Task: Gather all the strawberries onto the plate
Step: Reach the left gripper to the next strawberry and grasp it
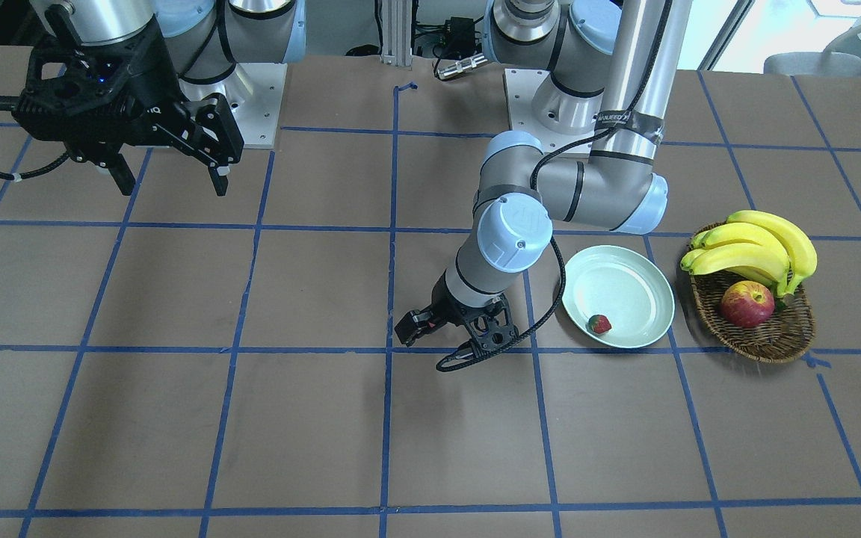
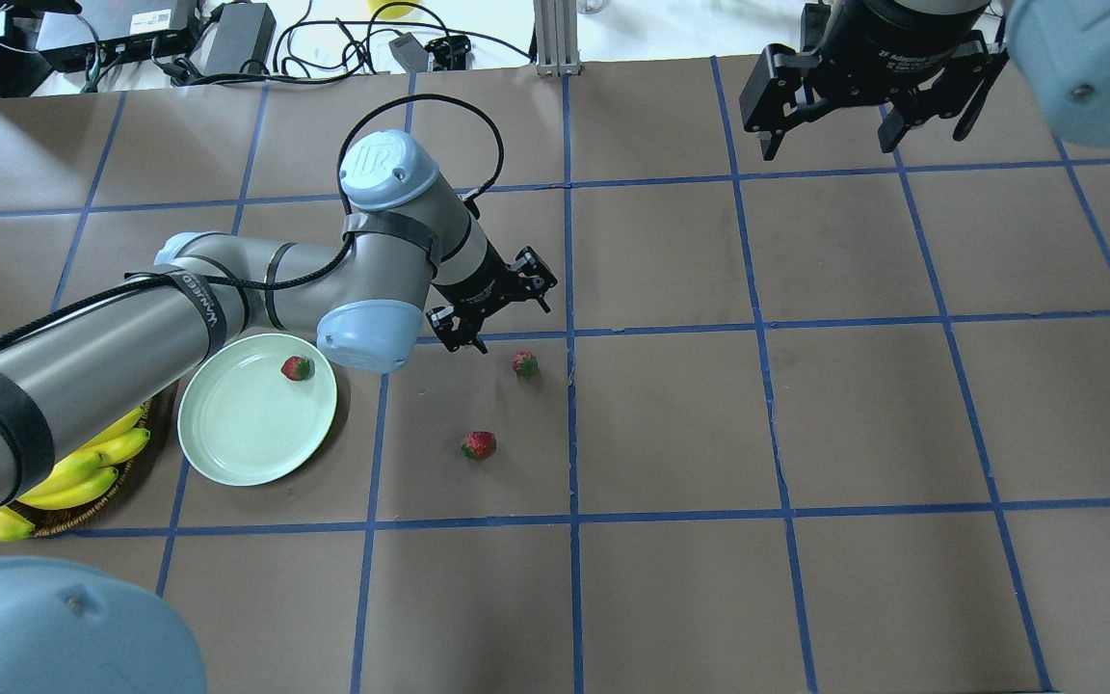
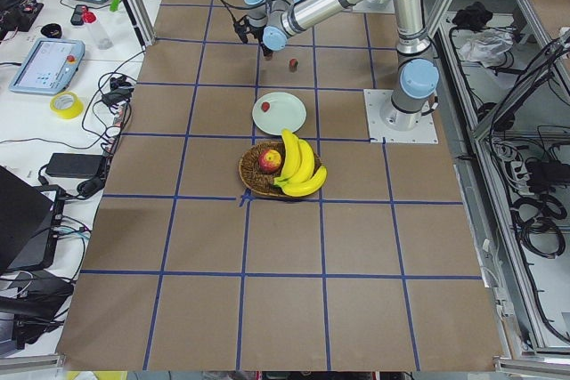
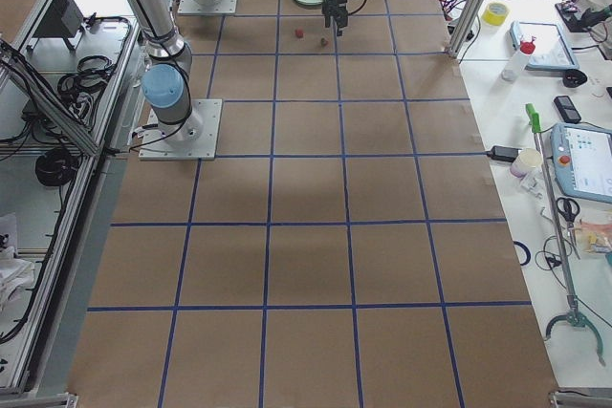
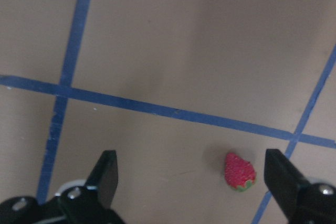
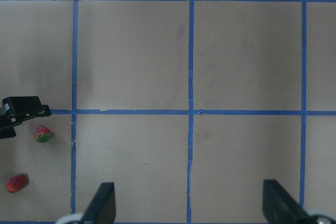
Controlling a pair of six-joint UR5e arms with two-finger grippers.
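Observation:
The pale green plate lies left of centre and holds one strawberry, which also shows in the front view. Two more strawberries lie on the brown table, one nearer the gripper and one further off. My left gripper is open and empty, low over the table just beyond the nearer one. In the left wrist view that strawberry lies between the open fingers, close to the right one. My right gripper is open and empty, high at the far right.
A brown wicker basket with bananas and a red-yellow apple stands beside the plate. Blue tape lines grid the table. The left arm hides the two loose strawberries in the front view.

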